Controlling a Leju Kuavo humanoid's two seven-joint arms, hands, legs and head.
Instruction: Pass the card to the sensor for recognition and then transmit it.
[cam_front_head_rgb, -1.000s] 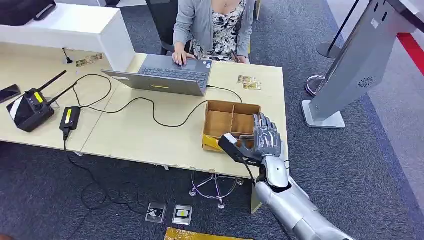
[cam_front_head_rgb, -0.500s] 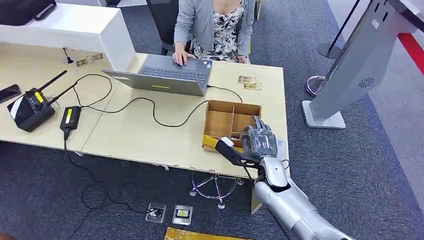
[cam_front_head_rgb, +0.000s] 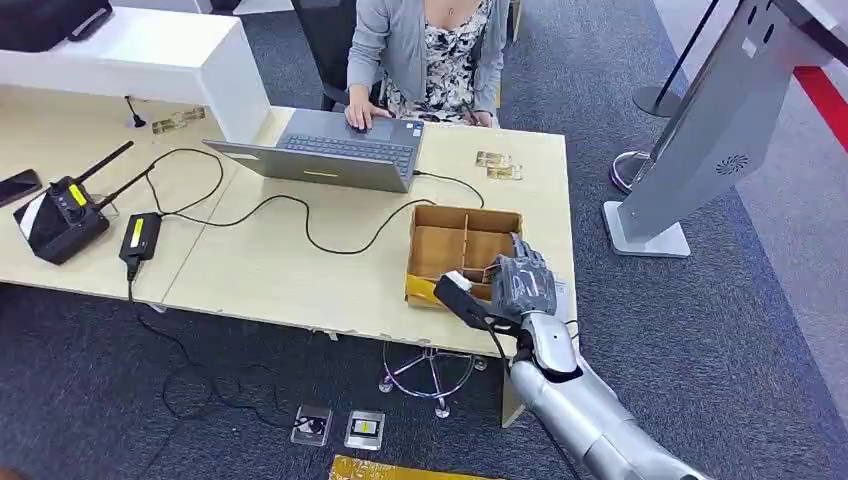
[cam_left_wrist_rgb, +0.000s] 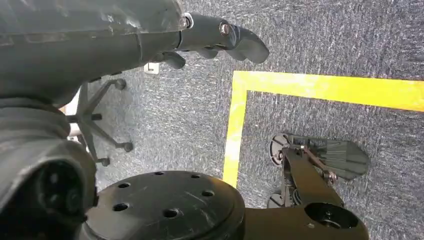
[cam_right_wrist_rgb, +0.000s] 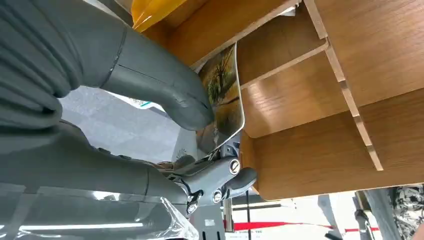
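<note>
Right hand (cam_front_head_rgb: 520, 285): pinched a picture card (cam_right_wrist_rgb: 223, 97) between thumb and fingers, at the near edge of the wooden divided box (cam_front_head_rgb: 462, 243) on the desk (cam_front_head_rgb: 290, 280). Left hand (cam_left_wrist_rgb: 215, 40): hung over carpet, fingers extended, holding nothing.

Seen from high on the robot's body, the head view looks forward and steeply down over a pale wooden bench (cam_front_head_rgb: 280, 270), taking in a shallow brown wooden compartment box (cam_front_head_rgb: 440, 240) at the near right edge, with blue-grey carpet (cam_front_head_rgb: 700, 330) around it. The right wrist camera sits close behind the right hand (cam_right_wrist_rgb: 125, 100), its picture turned, facing into the same wooden box (cam_right_wrist_rgb: 325, 125) at very short range; box and right hand (cam_front_head_rgb: 520, 285) are what these two views share. The left wrist camera hangs low, pointing down at carpet (cam_left_wrist_rgb: 325, 45) crossed by a yellow floor-tape line (cam_left_wrist_rgb: 325, 87), behind the left hand (cam_left_wrist_rgb: 220, 37).
</note>
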